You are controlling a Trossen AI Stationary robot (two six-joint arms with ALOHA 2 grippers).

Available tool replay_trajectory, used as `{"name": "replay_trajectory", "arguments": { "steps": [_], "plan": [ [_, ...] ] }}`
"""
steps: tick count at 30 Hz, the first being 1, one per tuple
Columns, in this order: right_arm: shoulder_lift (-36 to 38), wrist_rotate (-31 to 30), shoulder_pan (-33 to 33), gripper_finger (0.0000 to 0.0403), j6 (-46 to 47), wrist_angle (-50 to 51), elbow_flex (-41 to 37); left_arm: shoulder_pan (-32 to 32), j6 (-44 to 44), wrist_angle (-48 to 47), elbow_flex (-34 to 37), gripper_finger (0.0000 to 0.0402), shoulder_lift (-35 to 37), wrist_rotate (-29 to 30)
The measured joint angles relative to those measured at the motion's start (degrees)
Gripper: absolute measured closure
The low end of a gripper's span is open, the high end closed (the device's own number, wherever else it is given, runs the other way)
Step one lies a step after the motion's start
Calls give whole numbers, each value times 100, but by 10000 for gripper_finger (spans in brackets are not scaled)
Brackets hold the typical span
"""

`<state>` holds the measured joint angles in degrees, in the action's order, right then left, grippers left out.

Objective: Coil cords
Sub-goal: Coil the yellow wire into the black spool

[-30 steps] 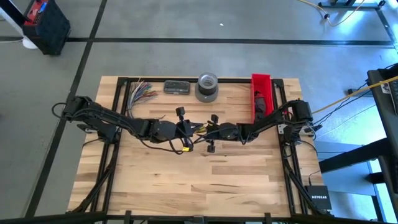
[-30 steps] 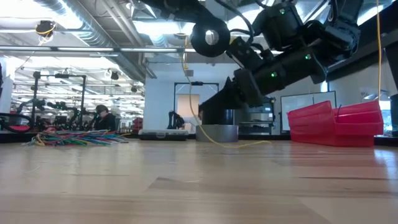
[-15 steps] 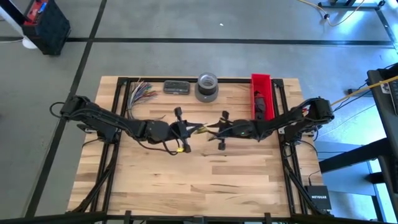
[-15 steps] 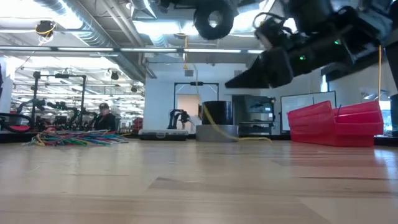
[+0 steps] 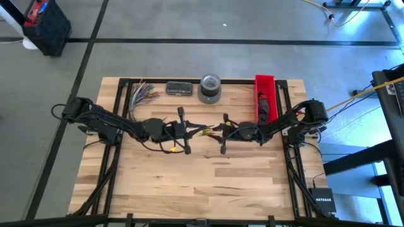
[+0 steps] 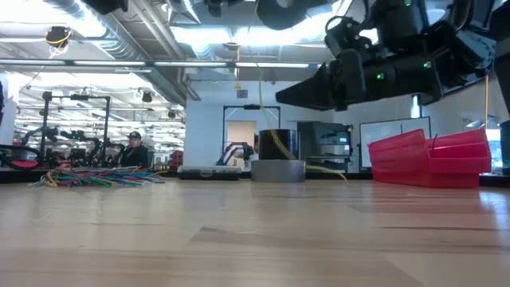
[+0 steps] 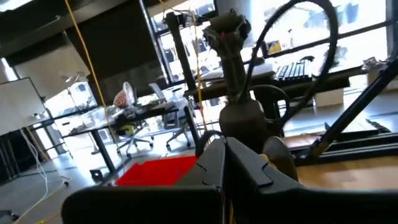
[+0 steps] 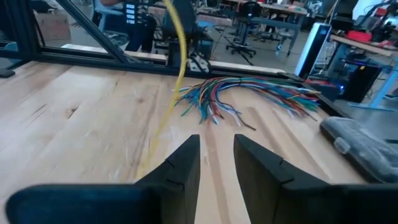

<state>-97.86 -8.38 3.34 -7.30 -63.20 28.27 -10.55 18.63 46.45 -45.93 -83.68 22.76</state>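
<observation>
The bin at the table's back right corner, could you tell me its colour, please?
Red; the bin shows best in the high view.

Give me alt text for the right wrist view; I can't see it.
The right gripper hangs above the wooden table, its jaws slightly apart with nothing visible between them. A yellow cord runs down ahead, with a fan of multicoloured wires lying beyond.

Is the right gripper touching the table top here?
Apart. In the low view the right gripper hangs well above the table, with the room's background showing plainly between them.
</observation>
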Motion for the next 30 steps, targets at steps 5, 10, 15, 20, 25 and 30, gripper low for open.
{"name": "replay_trajectory", "arguments": {
  "steps": [5,10,15,20,25,30],
  "plan": [
    [-272,319,-1,302,106,40,297,7,-14,-57,-7,402,0,-17],
    [-280,525,1,302,154,192,520,2,-15,-79,-5,402,0,-39],
    [-280,800,1,302,392,227,547,0,-12,-93,-5,402,0,-35],
    [-280,618,1,302,432,232,553,-22,-16,-98,-5,402,0,-35],
    [-355,493,-1,302,452,375,703,-33,-17,-50,-5,402,0,-36],
    [-686,541,1,302,580,659,978,-33,-15,-35,-7,402,0,-35]
  ]
}}
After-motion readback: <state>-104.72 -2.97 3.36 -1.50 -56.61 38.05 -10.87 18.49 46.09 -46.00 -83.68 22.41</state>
